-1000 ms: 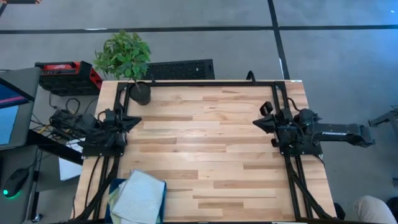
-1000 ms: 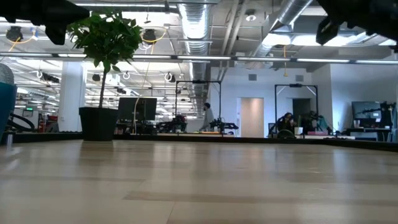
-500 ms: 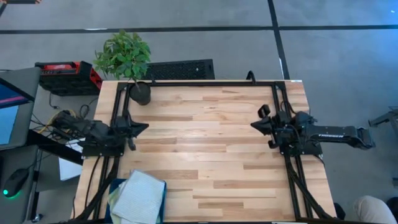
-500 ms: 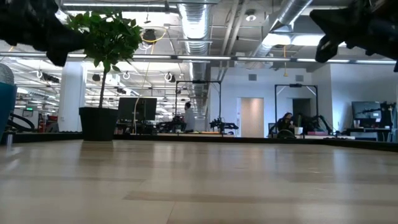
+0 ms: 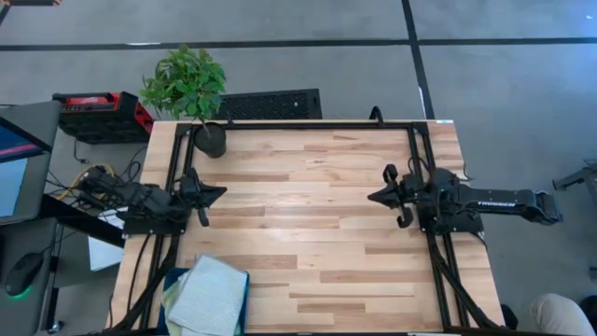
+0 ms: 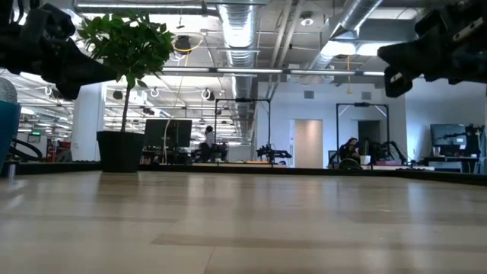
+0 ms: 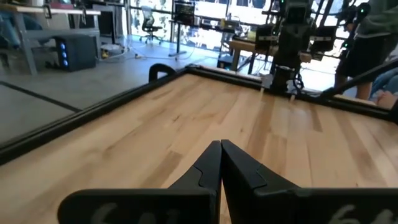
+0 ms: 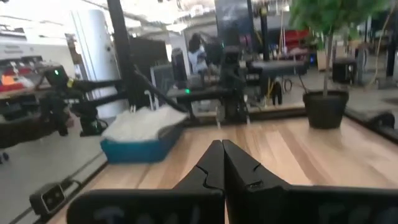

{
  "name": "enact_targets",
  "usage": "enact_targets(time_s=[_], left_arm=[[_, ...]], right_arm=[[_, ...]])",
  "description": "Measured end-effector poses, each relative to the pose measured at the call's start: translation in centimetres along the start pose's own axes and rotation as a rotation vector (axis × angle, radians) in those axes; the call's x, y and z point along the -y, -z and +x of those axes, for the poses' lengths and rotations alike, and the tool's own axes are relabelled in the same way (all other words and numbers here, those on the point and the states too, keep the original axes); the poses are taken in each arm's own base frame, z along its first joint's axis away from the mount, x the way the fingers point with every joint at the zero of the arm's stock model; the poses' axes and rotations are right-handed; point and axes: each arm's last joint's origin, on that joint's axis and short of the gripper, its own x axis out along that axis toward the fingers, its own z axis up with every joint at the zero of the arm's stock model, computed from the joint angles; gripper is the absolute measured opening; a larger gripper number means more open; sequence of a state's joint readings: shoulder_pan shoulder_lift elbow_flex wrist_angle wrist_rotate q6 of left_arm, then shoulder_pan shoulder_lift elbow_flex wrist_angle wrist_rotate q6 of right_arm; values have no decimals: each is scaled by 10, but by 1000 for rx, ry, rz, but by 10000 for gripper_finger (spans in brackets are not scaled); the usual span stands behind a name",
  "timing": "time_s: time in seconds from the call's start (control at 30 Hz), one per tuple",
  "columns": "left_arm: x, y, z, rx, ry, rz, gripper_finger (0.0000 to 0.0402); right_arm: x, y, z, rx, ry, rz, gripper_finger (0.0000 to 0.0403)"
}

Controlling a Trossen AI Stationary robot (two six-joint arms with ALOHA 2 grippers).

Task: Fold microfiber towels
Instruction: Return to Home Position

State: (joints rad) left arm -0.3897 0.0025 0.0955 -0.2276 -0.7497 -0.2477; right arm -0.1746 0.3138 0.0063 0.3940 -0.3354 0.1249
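Pale towels [image 5: 210,293] lie heaped in the blue bin [image 8: 140,151], their top rising above its rim. The bin sits at a corner of the wooden table [image 5: 308,238] on the left arm's side. At the other end of that same side stands a potted plant [image 5: 186,82].

Neither arm is near the towels. The left gripper [image 5: 220,193] hangs over the table's left edge, pointing inward toward the middle. Its fingers [image 7: 208,163] are pressed together with nothing between them. The right gripper [image 5: 373,198] faces it from the opposite side, well apart across bare wood. Its fingers [image 8: 211,160] are likewise closed tight on nothing.

Beyond the table, deep in the room, a person [image 6: 207,141] stands among desks and monitors.
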Motion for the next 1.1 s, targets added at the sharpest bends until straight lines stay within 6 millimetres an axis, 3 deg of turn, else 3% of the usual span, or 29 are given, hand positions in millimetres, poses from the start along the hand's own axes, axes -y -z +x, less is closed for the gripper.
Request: enact_targets(time_s=[0.53,1.1], left_arm=[[-2,2,0,-22,-31,-156,0],[-2,3,0,-29,-28,-71,0]], right_arm=[[2,10,-1,-99,41,41,13],[2,11,-1,-103,41,42,13]])
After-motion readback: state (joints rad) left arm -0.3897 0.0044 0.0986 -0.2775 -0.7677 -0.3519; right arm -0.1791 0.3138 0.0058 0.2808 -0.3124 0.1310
